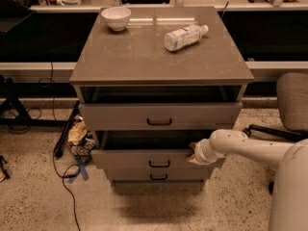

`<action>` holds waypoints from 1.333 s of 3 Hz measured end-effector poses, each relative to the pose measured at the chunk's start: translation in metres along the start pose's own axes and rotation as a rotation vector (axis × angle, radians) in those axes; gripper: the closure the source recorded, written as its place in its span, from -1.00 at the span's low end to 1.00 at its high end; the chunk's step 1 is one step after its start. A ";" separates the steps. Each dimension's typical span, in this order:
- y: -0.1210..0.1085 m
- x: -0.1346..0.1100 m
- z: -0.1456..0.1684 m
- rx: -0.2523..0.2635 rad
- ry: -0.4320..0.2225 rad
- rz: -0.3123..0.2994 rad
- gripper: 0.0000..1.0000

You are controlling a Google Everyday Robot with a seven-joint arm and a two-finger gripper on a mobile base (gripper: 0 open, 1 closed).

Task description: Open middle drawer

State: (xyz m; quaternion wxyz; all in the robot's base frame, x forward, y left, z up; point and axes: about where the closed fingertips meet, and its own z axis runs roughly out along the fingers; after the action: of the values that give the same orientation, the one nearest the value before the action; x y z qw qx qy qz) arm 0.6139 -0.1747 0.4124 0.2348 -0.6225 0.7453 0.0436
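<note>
White arm [245,147] reaches in from the right, held low and nearly level, its round wrist joint pressed up against the cabinet front. The robot's pale body [293,191] fills the near right corner.

The gripper [195,154] sits at the right end of the middle drawer [130,159], right on the top edge of its front. Most of it is tucked behind the wrist, and it is closed, but I cannot tell whether it is clamped on that edge.

The middle drawer is out a little way, with a dark gap showing above its front. Its black bar handle [159,164] lies left of the gripper, apart from it and untouched. The top drawer [120,115] above also stands out from the frame, overhanging the gap. The lowest drawer [130,175] sits further back, just under the middle one.

Bare speckled floor [159,211] lies on the near side of the drawers. To the left, cables [65,177] and some clutter [79,136] sit near the cabinet's corner. An office chair [292,100] stands to the right, behind the arm. On the cabinet top [134,57], a white bowl [116,18] is at the far left and a plastic bottle [185,36] lies on its side further right.
</note>
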 end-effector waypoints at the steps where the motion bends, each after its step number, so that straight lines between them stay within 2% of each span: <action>1: 0.015 0.006 -0.001 -0.005 -0.009 0.024 1.00; 4: 0.014 0.004 -0.006 -0.005 -0.009 0.024 1.00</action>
State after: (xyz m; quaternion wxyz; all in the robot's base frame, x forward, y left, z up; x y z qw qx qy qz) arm 0.5986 -0.1775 0.4127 0.2361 -0.6140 0.7514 0.0510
